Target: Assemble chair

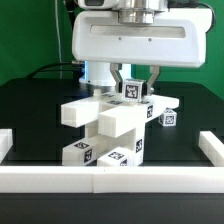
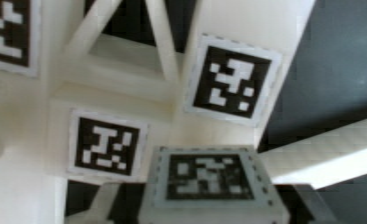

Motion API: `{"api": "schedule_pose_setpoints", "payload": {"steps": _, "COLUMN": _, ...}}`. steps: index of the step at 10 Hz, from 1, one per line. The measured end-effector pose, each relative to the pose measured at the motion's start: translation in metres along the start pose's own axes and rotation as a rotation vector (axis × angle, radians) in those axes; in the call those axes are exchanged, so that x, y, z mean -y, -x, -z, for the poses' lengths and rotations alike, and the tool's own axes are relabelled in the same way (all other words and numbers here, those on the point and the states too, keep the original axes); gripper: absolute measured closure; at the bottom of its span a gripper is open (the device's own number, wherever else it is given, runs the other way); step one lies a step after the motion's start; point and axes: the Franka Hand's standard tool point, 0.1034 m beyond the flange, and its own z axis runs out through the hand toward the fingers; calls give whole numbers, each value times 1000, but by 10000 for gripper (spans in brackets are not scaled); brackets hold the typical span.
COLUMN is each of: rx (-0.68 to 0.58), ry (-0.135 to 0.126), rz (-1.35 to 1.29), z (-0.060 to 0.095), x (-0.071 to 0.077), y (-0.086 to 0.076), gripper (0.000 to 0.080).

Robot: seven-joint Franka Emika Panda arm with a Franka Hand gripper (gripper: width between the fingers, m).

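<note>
White housing overhead in the exterior view, hanging straight down over the middle of the black counter point(image 1: 30, 110). Ends in the gripper point(image 1: 135, 86), wrist upright, the two dark fingers point(image 1: 119, 78) pointed down. Straddles a tagged block point(image 1: 131, 91) at the top of the chair parts point(image 1: 105, 125), one finger to each side of it. Stands at a middling spread, about the block's width; pressed on the block. Below that block, white slabs and bars stacked and leaning together at the counter's centre, with a tagged cube point(image 1: 168, 119) just beside them toward the exterior view's right and more tagged blocks point(image 1: 82, 152) low in front. Near the front edge, a long white border rail point(image 1: 40, 178), turned up at both ends.

From the wrist view, only a close look at white faces of the chair parts point(image 2: 144, 100). Shows three full tags: one on a tilted face point(image 2: 231, 78), one lying flat point(image 2: 105, 143), one on a grey-edged block point(image 2: 208, 178). Shows dark counter point(image 2: 340, 90) past the parts. Shows both dark fingertips against the sides of the grey-edged block, so settles that it is gripped. Gives no sight of housing or rail, both plain in the exterior view.
</note>
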Motion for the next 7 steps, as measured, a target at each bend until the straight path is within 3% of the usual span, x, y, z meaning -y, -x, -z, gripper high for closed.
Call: {"api": "schedule_pose_setpoints", "payload": {"steps": 7, "rx": 3, "ry": 1, "rz": -5, "z": 0, "x": -1, "y": 0, "gripper": 527}}
